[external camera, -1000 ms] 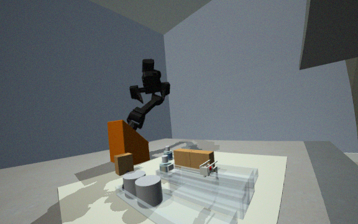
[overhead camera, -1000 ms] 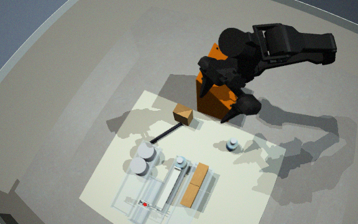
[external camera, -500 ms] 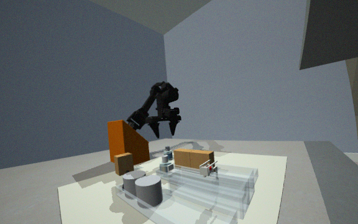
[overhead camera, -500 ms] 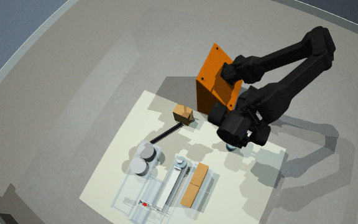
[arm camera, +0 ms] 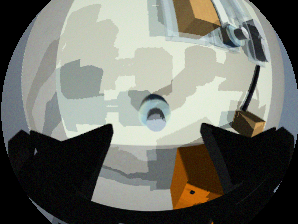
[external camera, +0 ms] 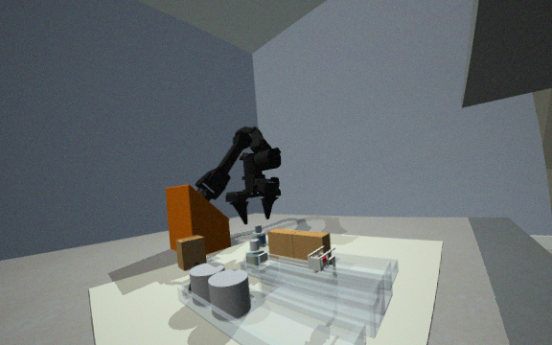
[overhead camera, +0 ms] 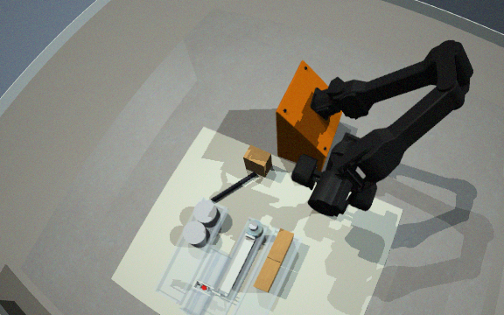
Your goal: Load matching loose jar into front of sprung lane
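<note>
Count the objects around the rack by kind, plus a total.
Small jars: 2, the loose jar and the lane jar
Grey cylinders: 2
Tan boxes in the rack: 2
Loose brown box: 1
Orange wedge: 1
Black rod: 1
Total: 9
</note>
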You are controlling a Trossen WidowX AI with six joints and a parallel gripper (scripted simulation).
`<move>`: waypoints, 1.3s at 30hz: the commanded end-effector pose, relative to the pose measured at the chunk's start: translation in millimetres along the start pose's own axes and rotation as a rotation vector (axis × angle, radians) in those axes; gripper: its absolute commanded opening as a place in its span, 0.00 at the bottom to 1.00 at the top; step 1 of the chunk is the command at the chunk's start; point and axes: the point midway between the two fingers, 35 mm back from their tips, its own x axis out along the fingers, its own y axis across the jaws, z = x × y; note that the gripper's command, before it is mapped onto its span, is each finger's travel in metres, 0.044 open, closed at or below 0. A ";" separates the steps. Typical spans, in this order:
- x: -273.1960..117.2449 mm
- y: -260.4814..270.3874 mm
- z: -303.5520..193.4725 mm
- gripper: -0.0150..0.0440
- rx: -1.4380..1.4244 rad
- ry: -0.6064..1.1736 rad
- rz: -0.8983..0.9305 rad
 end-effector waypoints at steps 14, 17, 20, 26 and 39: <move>27.6 0.6 0.0 1.00 0.006 0.005 0.005; 32.4 0.6 0.1 1.00 0.006 0.005 0.005; 37.2 0.7 0.0 1.00 0.006 0.005 0.006; 46.6 1.0 -0.5 1.00 0.006 0.006 0.007; 53.4 1.4 -1.1 0.69 0.007 0.006 0.008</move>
